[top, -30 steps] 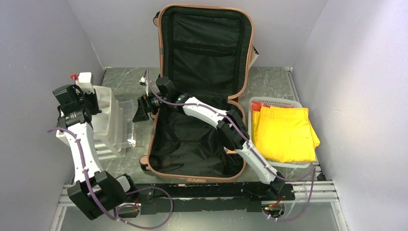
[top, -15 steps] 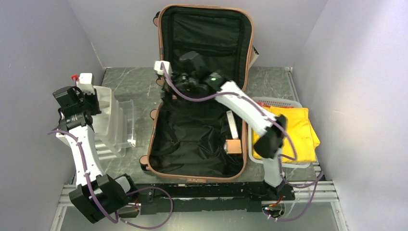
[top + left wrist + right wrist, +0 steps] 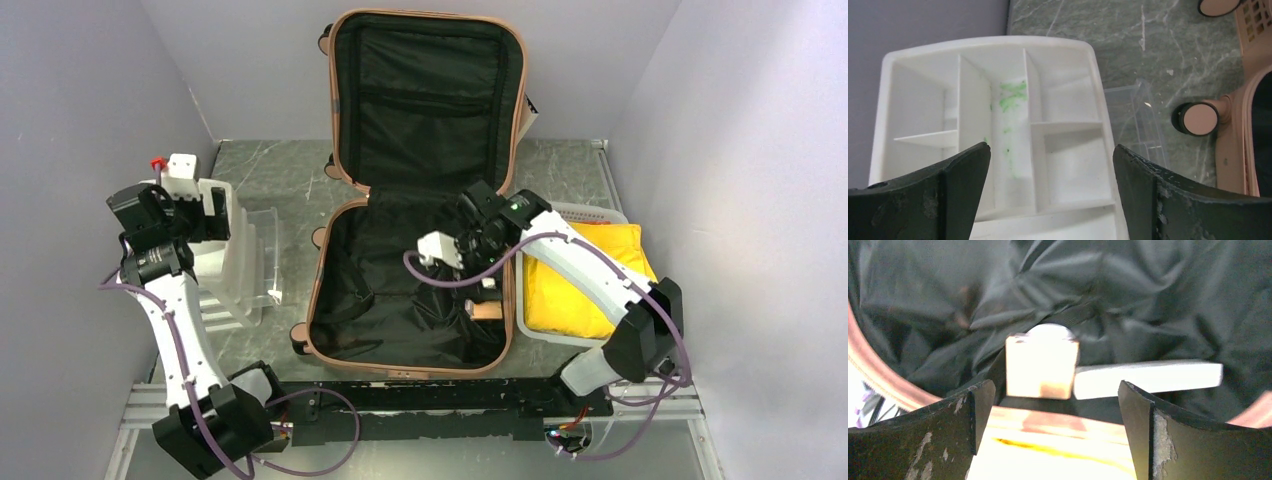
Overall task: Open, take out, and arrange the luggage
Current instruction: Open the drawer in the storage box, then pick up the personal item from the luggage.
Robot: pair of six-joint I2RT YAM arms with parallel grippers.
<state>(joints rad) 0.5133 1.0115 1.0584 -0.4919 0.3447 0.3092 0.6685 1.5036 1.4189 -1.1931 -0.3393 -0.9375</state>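
The salmon-pink luggage (image 3: 318, 262) lies open in the middle of the table. Its lid (image 3: 425, 95) stands against the back wall, showing black lining. My right gripper (image 3: 482, 280) hangs open inside the base, near its right wall. In the right wrist view the right gripper (image 3: 1056, 385) is spread over the luggage's pink rim (image 3: 1048, 440), apart from it. A small cube (image 3: 1040, 367) and a white bar (image 3: 1148, 379) lie just beyond on the lining. My left gripper (image 3: 203, 213) is open over a white divided tray (image 3: 1058, 50), with nothing between the left gripper's (image 3: 1051, 149) fingers.
A white basket (image 3: 575, 210) holding folded yellow cloth (image 3: 590, 285) stands right of the suitcase. A clear plastic bin (image 3: 262, 255) sits between the tray and the suitcase. A suitcase wheel (image 3: 1195, 118) shows beside it. Purple walls close in on both sides.
My right arm swung from the left rim up past the lid and down into the right side of the base. My left gripper went from shut to open over the tray.
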